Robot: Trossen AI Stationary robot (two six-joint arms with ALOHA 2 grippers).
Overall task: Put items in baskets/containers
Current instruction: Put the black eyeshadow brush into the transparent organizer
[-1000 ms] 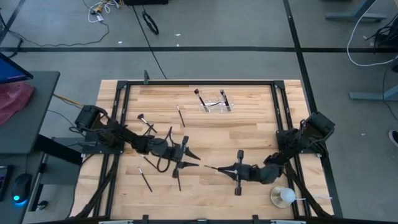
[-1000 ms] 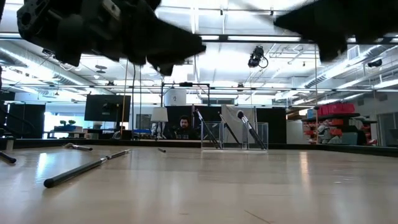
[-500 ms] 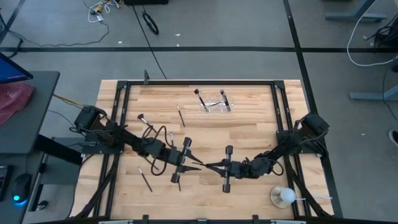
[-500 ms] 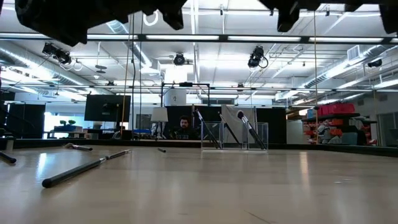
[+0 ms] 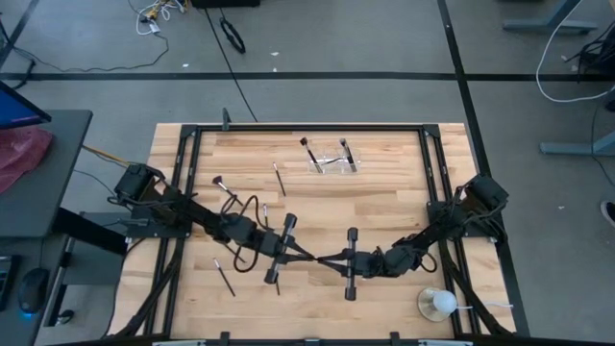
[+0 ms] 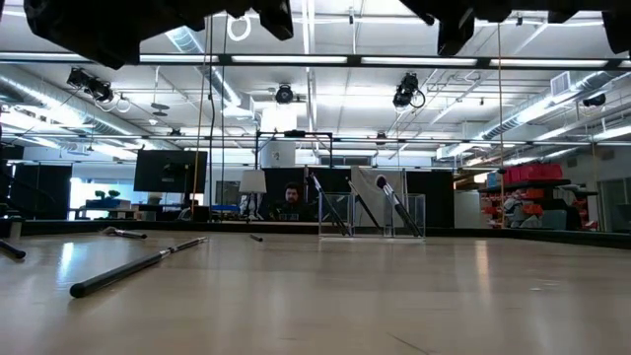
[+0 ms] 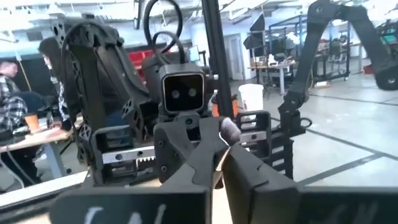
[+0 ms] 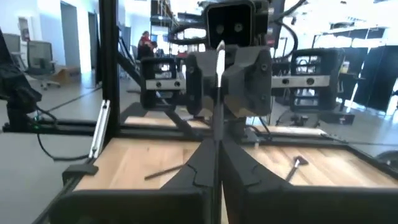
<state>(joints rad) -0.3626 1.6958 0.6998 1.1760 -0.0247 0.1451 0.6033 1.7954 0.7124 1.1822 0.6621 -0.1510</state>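
Above the middle of the table, my left gripper (image 5: 307,257) and my right gripper (image 5: 324,258) meet tip to tip, both shut on one thin brush (image 8: 219,74) with a dark handle. The clear container (image 5: 332,161) stands at the far middle with three brushes (image 5: 309,152) leaning in it. Loose brushes lie flat on the wood at the left (image 5: 224,277), (image 5: 279,178), (image 5: 223,185); one shows near in the low view (image 6: 138,266). My left gripper pinches the brush between its two fingers (image 7: 249,174), coming level from the table's left; a grey end of the brush (image 7: 229,130) shows at the fingertips. The brush is clear of the table. My right gripper pinches the brush's handle (image 8: 218,134) between its two fingers, coming level from the table's right and lying along it. The handle runs on past the fingertips into the left gripper's fingers. It hangs clear of the table.
A white ball on a clear round base (image 5: 437,304) stands at the near right corner. Black frame rails (image 5: 307,128) border the tabletop. Bare wood lies between the grippers and the container. A person (image 6: 292,200) sits in the room beyond the far edge.
My right gripper has carried the brush toward the table's left and upward. My left gripper has come toward it, rising, and has shut on the brush, so both now hold it. Both arms have lifted almost out of the low view.
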